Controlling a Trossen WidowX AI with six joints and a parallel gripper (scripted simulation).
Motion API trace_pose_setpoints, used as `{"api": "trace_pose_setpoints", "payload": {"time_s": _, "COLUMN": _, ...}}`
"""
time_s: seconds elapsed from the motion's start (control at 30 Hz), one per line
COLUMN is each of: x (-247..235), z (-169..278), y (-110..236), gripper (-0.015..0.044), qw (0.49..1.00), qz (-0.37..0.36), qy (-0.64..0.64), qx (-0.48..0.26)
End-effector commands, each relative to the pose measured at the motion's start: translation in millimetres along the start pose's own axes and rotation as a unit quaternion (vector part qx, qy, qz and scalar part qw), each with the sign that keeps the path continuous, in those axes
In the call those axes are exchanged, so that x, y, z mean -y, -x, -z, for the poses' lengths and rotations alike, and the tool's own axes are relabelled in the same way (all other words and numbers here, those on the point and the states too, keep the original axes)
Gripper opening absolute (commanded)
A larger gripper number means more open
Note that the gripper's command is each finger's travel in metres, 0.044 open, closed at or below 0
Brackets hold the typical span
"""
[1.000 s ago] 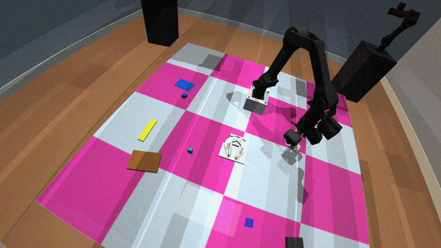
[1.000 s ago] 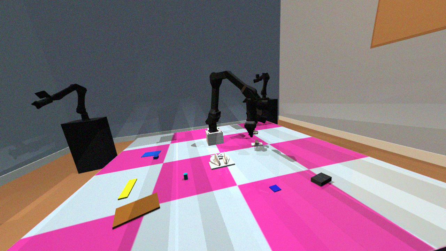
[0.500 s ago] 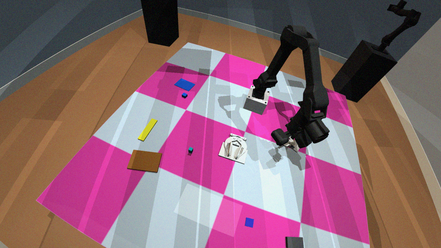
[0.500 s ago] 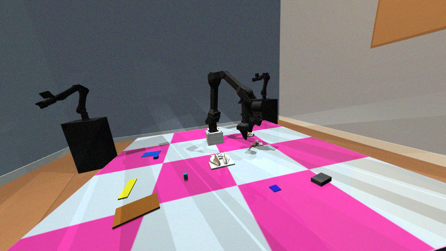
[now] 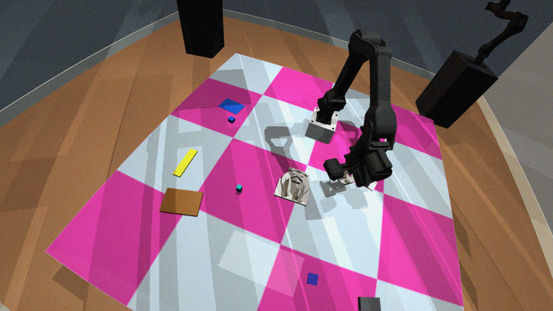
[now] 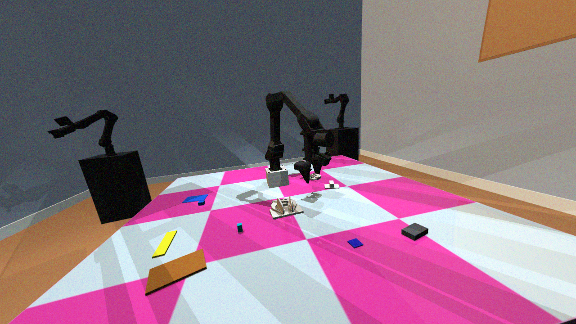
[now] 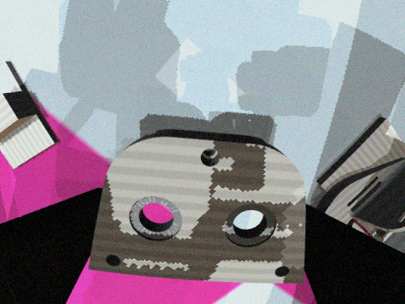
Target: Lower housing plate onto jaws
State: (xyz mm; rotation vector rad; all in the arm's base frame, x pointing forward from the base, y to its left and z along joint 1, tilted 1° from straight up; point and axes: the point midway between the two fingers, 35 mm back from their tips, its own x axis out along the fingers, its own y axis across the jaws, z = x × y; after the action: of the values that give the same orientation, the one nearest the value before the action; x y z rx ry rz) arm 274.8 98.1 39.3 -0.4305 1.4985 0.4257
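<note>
Housing plate (image 5: 346,178) (image 6: 315,176) (image 7: 169,169) is in the claw (image 5: 350,173) (image 6: 313,179) (image 7: 202,206), fingers well apart, gripping its side edges; it's held above the desk (image 5: 247,216) (image 6: 257,281) (image 7: 25,186), nr but not over the jaw base (image 5: 290,195) (image 6: 295,212) (image 7: 359,169); looks stiff & prob. light, maybe a bit slippery at the thin edges; best hold is the straight sides, w/ both big holes left free for the stubs; surface pale grey-beige, fine ribbed look, flat, rounded top corners, dark rims round holes; base similar, pale slab w/ upright fins; tilt on lowering could jam it.
</note>
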Motion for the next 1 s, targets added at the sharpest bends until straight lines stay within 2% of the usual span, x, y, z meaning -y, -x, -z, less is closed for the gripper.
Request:
{"api": "trace_pose_setpoints", "payload": {"time_s": 0.0, "x": 12, "z": 5, "y": 1, "gripper": 0.0351, "qw": 1.000, "qz": 0.002, "qy": -0.026, "qx": 0.001}}
{"api": "trace_pose_setpoints", "payload": {"time_s": 0.97, "x": 96, "z": 52, "y": 1, "gripper": 0.0351, "qw": 0.978, "qz": 0.007, "qy": -0.207, "qx": 0.000}}
